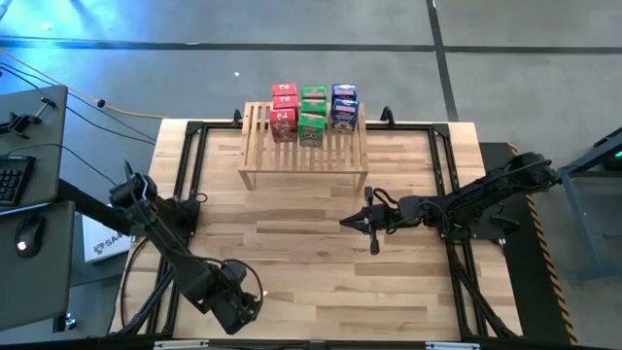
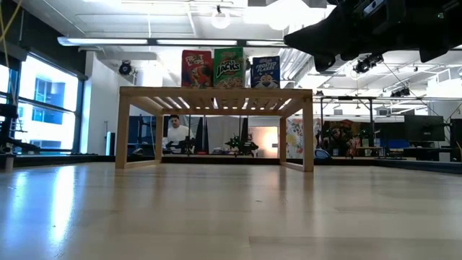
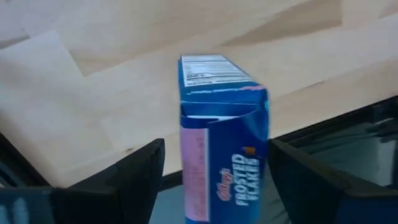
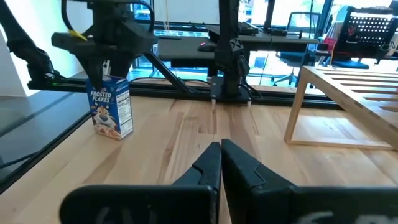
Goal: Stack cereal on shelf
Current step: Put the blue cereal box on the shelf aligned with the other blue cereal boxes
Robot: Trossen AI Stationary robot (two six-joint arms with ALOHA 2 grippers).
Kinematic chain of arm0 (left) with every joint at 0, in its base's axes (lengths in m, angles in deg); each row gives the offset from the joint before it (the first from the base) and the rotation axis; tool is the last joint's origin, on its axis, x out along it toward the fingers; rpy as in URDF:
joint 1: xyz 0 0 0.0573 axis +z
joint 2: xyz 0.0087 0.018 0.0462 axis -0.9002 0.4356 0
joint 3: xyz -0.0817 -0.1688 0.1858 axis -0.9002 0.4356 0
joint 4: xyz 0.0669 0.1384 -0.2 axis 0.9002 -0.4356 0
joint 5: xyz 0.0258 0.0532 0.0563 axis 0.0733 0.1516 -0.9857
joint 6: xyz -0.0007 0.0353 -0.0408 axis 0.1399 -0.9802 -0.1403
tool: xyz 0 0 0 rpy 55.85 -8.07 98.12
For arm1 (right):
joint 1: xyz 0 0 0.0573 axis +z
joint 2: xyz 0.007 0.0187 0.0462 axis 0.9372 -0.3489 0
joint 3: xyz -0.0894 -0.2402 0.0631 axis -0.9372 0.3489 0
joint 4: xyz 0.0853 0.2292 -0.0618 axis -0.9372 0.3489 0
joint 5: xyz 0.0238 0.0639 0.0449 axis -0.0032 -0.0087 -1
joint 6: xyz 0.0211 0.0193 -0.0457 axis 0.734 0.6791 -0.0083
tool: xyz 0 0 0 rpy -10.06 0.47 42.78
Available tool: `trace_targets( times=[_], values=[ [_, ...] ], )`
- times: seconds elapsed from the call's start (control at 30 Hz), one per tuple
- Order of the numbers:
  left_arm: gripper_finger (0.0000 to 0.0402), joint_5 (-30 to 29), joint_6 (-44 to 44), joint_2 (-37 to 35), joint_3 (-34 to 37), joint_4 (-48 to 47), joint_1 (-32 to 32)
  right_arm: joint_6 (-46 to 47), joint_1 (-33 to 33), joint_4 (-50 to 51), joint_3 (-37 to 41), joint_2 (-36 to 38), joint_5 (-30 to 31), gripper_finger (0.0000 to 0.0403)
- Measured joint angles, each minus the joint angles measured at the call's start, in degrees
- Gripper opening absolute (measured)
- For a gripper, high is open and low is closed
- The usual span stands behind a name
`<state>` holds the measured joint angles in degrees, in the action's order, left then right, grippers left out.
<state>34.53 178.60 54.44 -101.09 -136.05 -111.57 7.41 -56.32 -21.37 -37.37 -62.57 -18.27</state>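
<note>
A blue Frosted Flakes cereal box (image 4: 112, 114) stands upright on its base near the table's near left corner. My left gripper (image 3: 216, 146) points down over it, open. Its fingers stand on either side of the box's top (image 3: 214, 87) and touch nothing. In the high view the left gripper (image 1: 236, 309) hides this box. On the far part of the wooden shelf (image 1: 303, 146) stand red (image 1: 284, 112), green (image 1: 312, 114) and blue (image 1: 344, 107) cereal boxes. My right gripper (image 1: 346, 223) hovers level over the table's middle, shut and holding nothing.
Black frame rails (image 1: 194, 165) run along the table's left, right and far sides. A side desk with keyboard and mouse (image 1: 29, 233) stands left of the table. Bare planks (image 1: 292, 262) lie between the shelf and the near edge. A person (image 2: 175, 133) sits in the room behind.
</note>
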Motion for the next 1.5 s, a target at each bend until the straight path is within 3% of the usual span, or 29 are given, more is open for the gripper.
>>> trace_targets(
  times=[0.27,0.57,0.97,1.2,1.5],
  values=[
    [0.023,-4.0,-7.5,0.3,0.1,-0.8,0.9,0.0,0.0,-0.3,0.0,0.0,0.0,0.0002],
    [0.0182,-3.0,-22.8,-0.6,0.1,-3.1,5.2,0.9,0.0,-0.3,0.0,0.0,0.0,0.0002],
    [0.0175,-7.3,-57.9,-5.2,0.0,-6.5,20.9,1.0,0.0,-0.8,0.0,0.0,-0.2,0.0002],
    [0.0175,-7.9,-78.7,-5.3,0.0,4.5,31.4,0.9,0.0,-1.6,0.0,0.0,-0.5,0.0002],
    [0.0174,-4.2,-89.1,-5.3,0.0,8.9,37.9,1.5,0.0,-1.7,0.0,0.0,-0.4,0.0002]
  ],
)
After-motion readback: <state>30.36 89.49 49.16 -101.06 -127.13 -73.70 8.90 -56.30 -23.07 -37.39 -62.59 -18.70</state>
